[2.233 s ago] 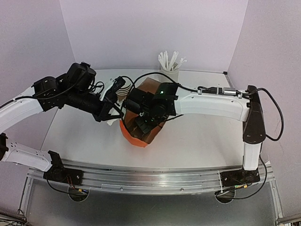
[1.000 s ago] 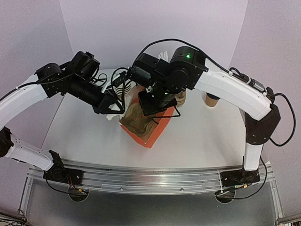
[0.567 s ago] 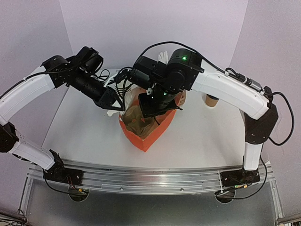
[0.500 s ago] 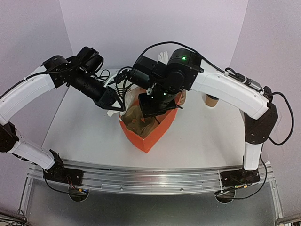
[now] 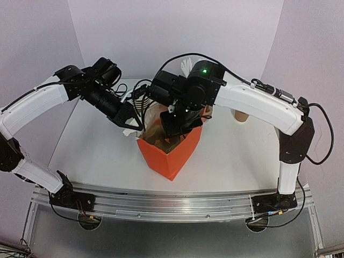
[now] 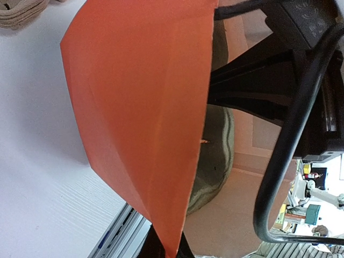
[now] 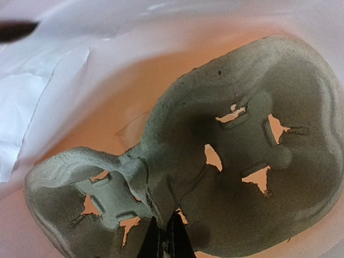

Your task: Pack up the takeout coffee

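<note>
In orange bag [image 5: 169,156], right hand [image 7: 164,241] half-hidden on tray [image 7: 242,134]

I have an orange paper bag [image 5: 173,157] standing open on the white table [image 5: 91,150], one folded corner pointing toward me. Inside it lies a grey-brown moulded pulp cup carrier [image 7: 242,134], orange showing through the slits in its pockets. A lidless brown paper cup [image 5: 242,116] stands well apart, rear right.
</note>
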Available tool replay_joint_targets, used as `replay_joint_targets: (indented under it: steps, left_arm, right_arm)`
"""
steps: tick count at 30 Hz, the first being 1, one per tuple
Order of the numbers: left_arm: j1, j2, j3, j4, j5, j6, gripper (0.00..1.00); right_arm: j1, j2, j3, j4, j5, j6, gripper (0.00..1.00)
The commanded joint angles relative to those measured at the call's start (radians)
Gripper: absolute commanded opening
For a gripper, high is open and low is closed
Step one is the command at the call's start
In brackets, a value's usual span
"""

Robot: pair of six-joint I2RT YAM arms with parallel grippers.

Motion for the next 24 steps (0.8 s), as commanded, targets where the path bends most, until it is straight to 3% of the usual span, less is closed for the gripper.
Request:
replay_joint_targets:
  steps: [1, 17, 21, 24]
  left_arm:
    - [0.002, 0.004, 0.036, -0.008, 0.004, 0.01, 0.0]
    - [0.002, 0.015, 0.044, 0.002, 0.003, 0.022, 0.0]
    - [0.002, 0.017, 0.046, 0.007, 0.005, 0.019, 0.0]
    - [0.002, 0.018, 0.043, 0.006, 0.006, 0.02, 0.0]
  right_arm:
    - [-0.009, 0.022, 0.015, -0.027, 0.002, -0.038, 0.0]
    - [-0.02, 0.07, 0.041, -0.029, -0.01, -0.07, 0.03]
    - [-0.021, 0.075, 0.054, -0.03, -0.007, -0.08, 0.32]
    - [-0.021, 0.076, 0.07, -0.028, 0.001, -0.083, 0.43]
